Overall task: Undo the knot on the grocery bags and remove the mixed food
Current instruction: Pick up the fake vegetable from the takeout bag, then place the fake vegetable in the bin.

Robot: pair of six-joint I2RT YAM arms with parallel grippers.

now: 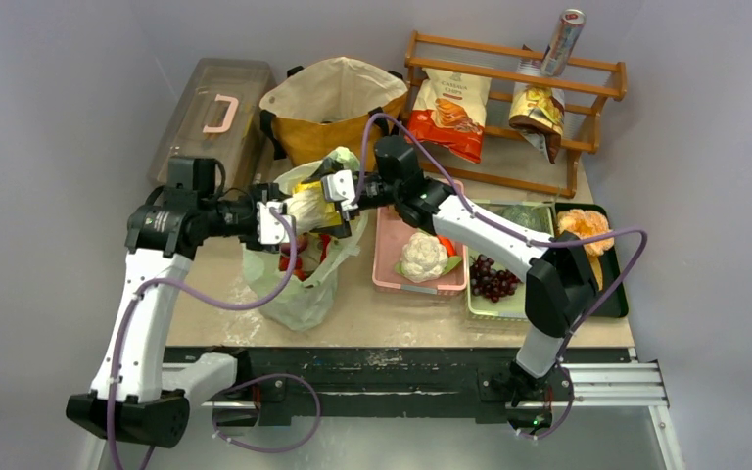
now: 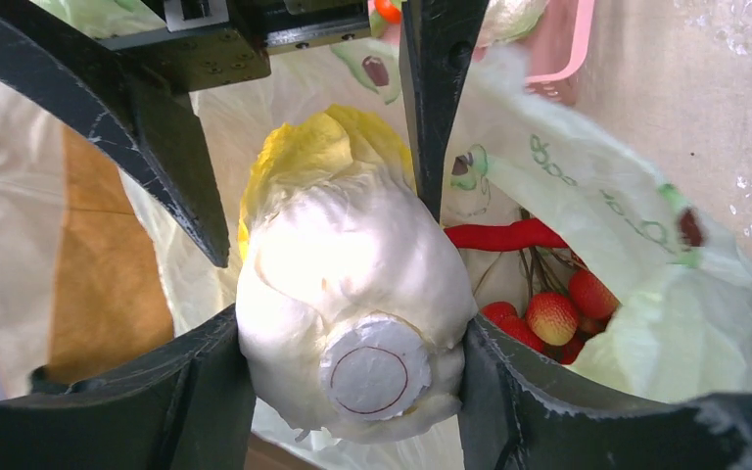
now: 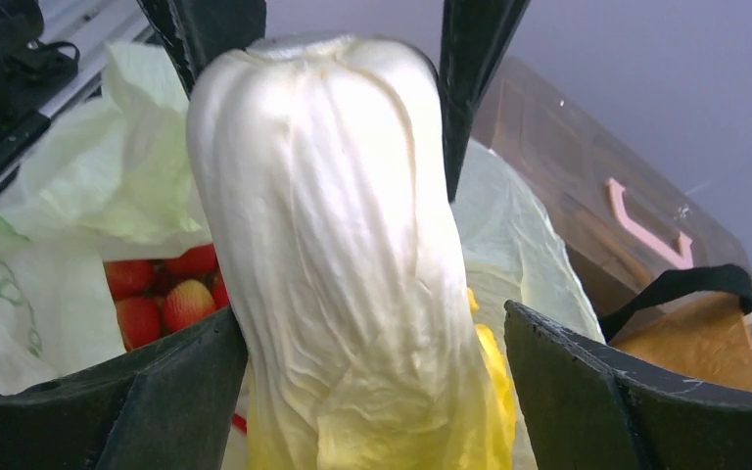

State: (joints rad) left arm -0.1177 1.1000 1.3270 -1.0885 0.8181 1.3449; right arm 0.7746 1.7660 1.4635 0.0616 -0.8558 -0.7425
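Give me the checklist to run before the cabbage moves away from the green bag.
1. Left gripper clamped on the cabbage: ok, both fingers press its stem end.
2. Right gripper closed on the leafy end: not ok, one finger touches and the other stands off.
3. Cabbage out of the green bag: ok, it hangs above the open mouth.
4. Bag film snagged on it: cannot tell, part of it is hidden.
5. Room in the pink tray: ok, there is bare floor beside the cauliflower.
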